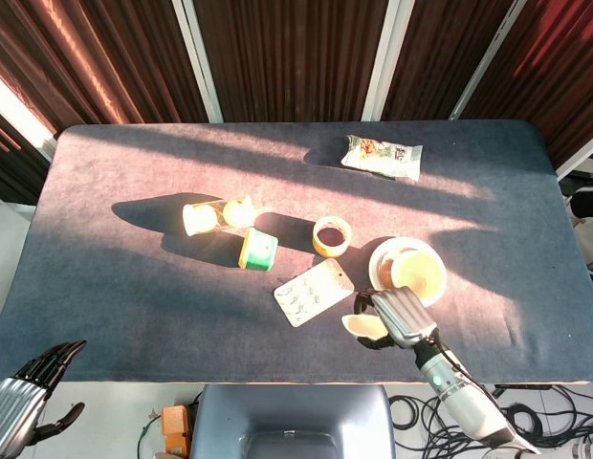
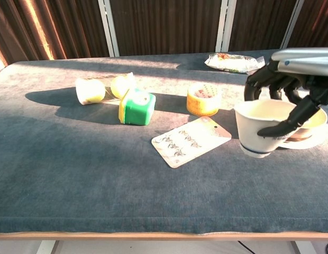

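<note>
Dark curtains hang behind a blue-grey cloth-covered table (image 1: 124, 287) lit by low sun. Seen from the head camera, the right hand (image 1: 400, 316) hovers above the table's near part, on the near side of the white plate (image 1: 381, 261) and slightly left of it; its fingers close around a small white cup (image 1: 361, 327), whose rim peeks out at the hand's left side. A bowl (image 1: 415, 271) sits on that plate, beyond the hand. The blister card (image 1: 313, 292) lies left of the plate, just beside the held cup's side of the hand. The left hand (image 1: 29, 387) hangs off the table's near left corner, far from the plate, its fingers loosely apart, with nothing in it.

From the chest camera, the right hand (image 2: 288, 92) grips the cup (image 2: 259, 129) from the right, fingers on the far rim and thumb across the near wall. The cup hangs upright, mouth up, lifted clear of the cloth, in front of the plate (image 2: 312, 143) and left of it. The blister card (image 2: 190, 141) lies left of the cup, close but apart. The left hand does not show here.
</note>
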Motion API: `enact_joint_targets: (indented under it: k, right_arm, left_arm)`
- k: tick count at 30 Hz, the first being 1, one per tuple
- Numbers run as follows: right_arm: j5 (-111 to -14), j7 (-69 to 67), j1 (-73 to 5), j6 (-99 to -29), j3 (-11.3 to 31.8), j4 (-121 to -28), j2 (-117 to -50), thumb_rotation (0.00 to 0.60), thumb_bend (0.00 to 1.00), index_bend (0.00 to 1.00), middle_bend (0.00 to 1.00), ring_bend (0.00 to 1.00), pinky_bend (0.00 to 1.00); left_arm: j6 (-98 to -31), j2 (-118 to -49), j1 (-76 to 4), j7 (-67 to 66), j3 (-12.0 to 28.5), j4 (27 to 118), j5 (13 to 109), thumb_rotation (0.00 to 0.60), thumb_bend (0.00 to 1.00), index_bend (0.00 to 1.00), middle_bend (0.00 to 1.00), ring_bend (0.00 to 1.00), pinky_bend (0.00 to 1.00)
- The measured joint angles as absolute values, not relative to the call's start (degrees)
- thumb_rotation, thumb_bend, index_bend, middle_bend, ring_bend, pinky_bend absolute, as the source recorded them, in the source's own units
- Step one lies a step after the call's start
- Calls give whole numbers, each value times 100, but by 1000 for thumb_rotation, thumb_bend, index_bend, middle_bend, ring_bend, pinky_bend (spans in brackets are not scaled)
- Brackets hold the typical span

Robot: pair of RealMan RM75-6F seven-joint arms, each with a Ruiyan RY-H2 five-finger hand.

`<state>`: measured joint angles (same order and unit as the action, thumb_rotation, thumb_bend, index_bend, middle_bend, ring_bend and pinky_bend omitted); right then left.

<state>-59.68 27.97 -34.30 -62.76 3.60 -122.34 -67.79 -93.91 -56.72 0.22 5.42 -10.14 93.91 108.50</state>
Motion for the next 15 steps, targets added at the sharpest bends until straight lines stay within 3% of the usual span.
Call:
enact_joint_targets:
  k: [9,15]
  right_arm:
    - [-5696,2905,-3588,-5786,105,-11624,-7070,600,171,413,405,428,605]
    - [-5573,2949,-3685,-5601,-13,-11446,-7042,600,171,243,222,187,390]
  left_arm:
    - [-9373,-5658,22,568,-1022,9396,10835,600,253,25,148,156,343]
    - [-9369,-5662,23,545,-1019,9403,10835,600,254,25,148,156,343]
